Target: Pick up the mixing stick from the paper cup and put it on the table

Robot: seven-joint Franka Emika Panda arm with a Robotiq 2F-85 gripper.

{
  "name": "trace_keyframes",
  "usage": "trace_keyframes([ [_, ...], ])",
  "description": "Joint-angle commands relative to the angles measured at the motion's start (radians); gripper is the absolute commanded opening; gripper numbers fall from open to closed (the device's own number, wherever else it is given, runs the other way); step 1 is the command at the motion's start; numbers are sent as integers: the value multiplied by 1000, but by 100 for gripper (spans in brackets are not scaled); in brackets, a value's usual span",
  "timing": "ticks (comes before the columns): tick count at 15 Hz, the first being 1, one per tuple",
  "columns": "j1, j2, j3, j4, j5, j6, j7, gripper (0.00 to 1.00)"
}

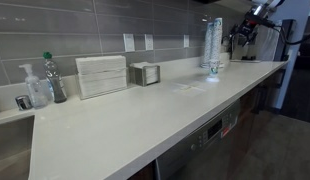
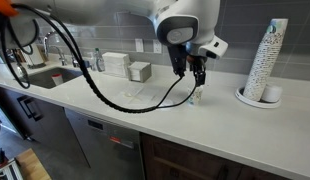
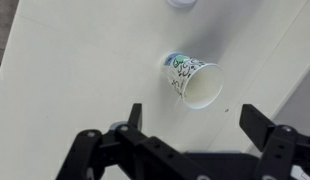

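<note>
Distance spoils an exterior view: on the long off-white countertop table (image 1: 145, 120) the dark robot arm (image 1: 253, 28) sits far off at 1 o'clock, near the tall pale column of stacked cups (image 1: 212, 42), and I cannot read its tool there. In an exterior view the black Robotiq gripper (image 2: 198, 74) hangs just above the short whitish paper cup (image 2: 196, 97) on the table; its fingers are too small to judge. In the wrist view the cup, printed green and blue, sits at 12 o'clock from the gripper, white mouth turned toward 4 o'clock; upright or tipped, I cannot tell. I cannot make out the mixing stick anywhere. The fingers (image 3: 135, 115) stand spread wide, holding nothing, clear of the cup; the gripper body is cut off at 6 o'clock.
</note>
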Motion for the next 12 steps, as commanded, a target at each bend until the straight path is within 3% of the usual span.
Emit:
trace_keyframes([
  [1,-45,105,49,126,-21,-74,70,100],
  [2,-12,46,19,41,-3,-15,24,100],
  [10,-11,51,20,50,-3,-17,28,100],
  [12,-30,84,50,91,-50,-35,60,100],
])
